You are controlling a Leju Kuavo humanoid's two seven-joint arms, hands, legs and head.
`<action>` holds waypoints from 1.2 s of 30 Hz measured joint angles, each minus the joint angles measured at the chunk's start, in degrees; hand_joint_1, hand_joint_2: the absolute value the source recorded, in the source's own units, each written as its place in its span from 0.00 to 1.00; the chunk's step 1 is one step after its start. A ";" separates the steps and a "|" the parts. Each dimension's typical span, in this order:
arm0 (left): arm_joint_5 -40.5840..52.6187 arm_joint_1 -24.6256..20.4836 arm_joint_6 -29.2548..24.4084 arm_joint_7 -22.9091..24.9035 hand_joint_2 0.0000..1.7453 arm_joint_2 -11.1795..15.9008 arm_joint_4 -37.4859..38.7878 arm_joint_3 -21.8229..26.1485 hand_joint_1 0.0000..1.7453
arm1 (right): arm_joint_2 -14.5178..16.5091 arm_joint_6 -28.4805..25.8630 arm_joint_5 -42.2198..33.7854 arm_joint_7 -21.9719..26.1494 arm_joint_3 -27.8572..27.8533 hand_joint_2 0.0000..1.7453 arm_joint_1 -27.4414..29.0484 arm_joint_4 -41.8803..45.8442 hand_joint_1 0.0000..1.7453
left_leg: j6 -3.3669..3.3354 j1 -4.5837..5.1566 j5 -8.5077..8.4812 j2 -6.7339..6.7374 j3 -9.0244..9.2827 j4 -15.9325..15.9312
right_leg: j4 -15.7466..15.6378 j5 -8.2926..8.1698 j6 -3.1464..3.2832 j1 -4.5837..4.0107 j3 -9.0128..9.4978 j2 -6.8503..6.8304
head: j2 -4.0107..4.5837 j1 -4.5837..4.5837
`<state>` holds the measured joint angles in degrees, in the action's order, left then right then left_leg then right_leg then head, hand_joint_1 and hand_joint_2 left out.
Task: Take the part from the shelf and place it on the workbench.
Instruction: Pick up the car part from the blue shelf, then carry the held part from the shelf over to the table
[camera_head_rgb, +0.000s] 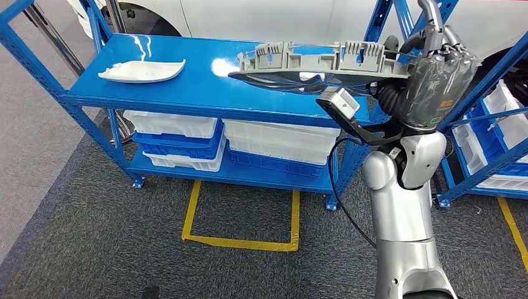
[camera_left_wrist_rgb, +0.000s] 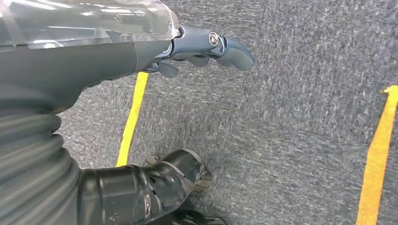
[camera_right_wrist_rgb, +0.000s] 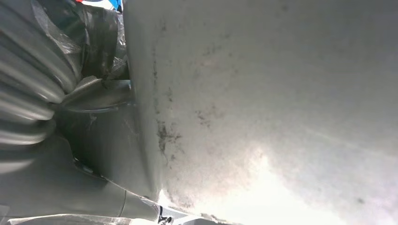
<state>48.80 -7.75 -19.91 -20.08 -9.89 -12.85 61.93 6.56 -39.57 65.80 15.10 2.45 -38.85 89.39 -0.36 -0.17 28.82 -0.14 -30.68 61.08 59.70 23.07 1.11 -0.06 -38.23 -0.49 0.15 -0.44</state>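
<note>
Right robot hand (camera_head_rgb: 439,68) grasping grey part (camera_head_rgb: 324,62) by right end, held level above blue bench (camera_head_rgb: 187,87). Left robot hand (camera_left_wrist_rgb: 206,47) hangs loose, holding nothing. Risk: long overhang could twist part out of my grip.

High head view; close wrist views

Blue shelving (camera_head_rgb: 205,93) on grey carpet (camera_head_rgb: 93,249) with yellow tape (camera_head_rgb: 240,242)
</note>
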 joint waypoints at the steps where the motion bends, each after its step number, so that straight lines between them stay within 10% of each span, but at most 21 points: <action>1: 0.01 0.04 -0.01 0.02 1.00 0.05 0.00 0.02 0.00 | -0.40 0.00 -0.09 -0.39 0.26 1.00 -0.08 -0.28 1.00 | -0.15 0.17 0.59 -0.04 1.23 -2.16 | -0.06 -0.45 -0.28 0.04 -0.17 -0.06 | 0.00 -0.01; 4: 0.04 0.27 -0.02 0.14 1.00 0.10 0.00 0.08 0.00 | -1.72 0.01 -0.31 -1.65 1.21 1.00 -0.39 -1.11 1.00 | -0.85 0.15 -0.45 0.05 1.18 -3.65 | -0.09 -0.86 -1.18 0.17 -0.61 0.03 | 0.00 -0.03; 8: 0.03 0.39 -0.02 0.21 1.00 0.12 0.00 0.15 0.00 | -3.46 -0.01 -0.43 -2.81 1.97 1.00 -0.61 -2.00 1.00 | -2.17 0.05 -2.72 0.41 -1.26 -3.83 | 10.22 8.26 -2.17 0.47 -3.73 0.36 | 0.00 -0.10; 10: 0.03 0.48 0.00 0.22 1.00 0.13 0.00 0.20 0.00 | -4.05 -0.02 -0.57 -3.43 2.23 1.00 -0.57 -2.40 1.00 | -2.12 0.10 -3.63 0.43 -2.88 -3.38 | 15.80 9.79 -2.54 0.73 -4.38 0.36 | 0.00 -0.09; 18: 0.03 0.59 0.02 0.26 1.00 0.14 0.00 0.31 0.00 | -4.48 -0.02 -0.81 -3.87 2.64 1.00 -0.54 -2.80 1.00 | -1.93 0.06 -4.29 0.46 -4.39 -2.80 | 15.56 7.13 -2.78 1.01 -2.37 0.35 | 0.00 -0.09; 21: 0.03 0.68 0.03 0.28 1.00 0.14 0.00 0.39 0.00 | -5.13 -0.02 -1.05 -4.81 3.08 1.00 -0.64 -2.99 1.00 | -1.25 0.09 -5.09 0.38 -5.94 -1.98 | 5.62 5.98 -2.57 1.02 4.22 0.44 | 0.00 -0.09; 25: 0.07 1.09 0.22 0.40 1.00 0.22 0.00 0.61 0.00 | -6.59 -0.02 -2.03 -6.63 5.17 1.00 -1.12 -4.15 1.00 | 1.07 -0.30 3.49 0.21 -11.10 10.59 | -0.85 3.54 -0.18 0.72 4.31 0.01 | 0.00 -0.08; 27: 0.07 1.10 0.34 0.40 1.00 0.25 0.00 0.61 0.00 | -6.85 -0.02 -2.28 -6.81 5.25 1.00 -1.12 -4.35 1.00 | 1.29 -0.42 3.29 0.21 -10.66 14.09 | -0.37 2.76 -0.23 0.67 2.85 -0.10 | 0.00 -0.07; 29: 0.07 1.08 0.48 0.40 1.00 0.30 0.00 0.63 0.00 | -7.14 -0.02 -2.46 -6.91 5.33 1.00 -1.14 -4.44 1.00 | 1.37 -0.61 0.04 0.21 -6.77 9.62 | 0.25 2.19 -0.50 0.77 1.53 -0.14 | 0.00 -0.06; 32: 0.07 0.96 0.57 0.40 1.00 0.35 0.00 0.69 0.00 | -7.58 -0.03 -2.52 -6.98 5.50 1.00 -1.33 -4.47 1.00 | 1.11 -0.39 -0.06 -0.08 -1.07 0.44 | 0.90 1.25 -1.31 0.69 0.20 -0.15 | 0.00 -0.08; 36: -0.01 1.07 0.69 0.39 1.00 0.38 0.00 0.97 0.00 | -8.18 -0.04 -3.09 -7.24 5.64 1.00 -1.67 -4.58 1.00 | -0.28 -0.34 -0.74 -0.03 -1.28 -1.83 | 1.16 0.82 -2.45 0.73 -0.88 0.08 | 0.00 -0.13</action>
<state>48.80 -6.69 -19.22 -19.69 -9.51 -12.85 62.89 -1.62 -39.60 62.71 7.86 8.09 -40.52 84.80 -0.64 -0.52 28.07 -0.17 -31.96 59.25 60.86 23.89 -1.34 0.67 -39.11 -0.41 0.15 -0.56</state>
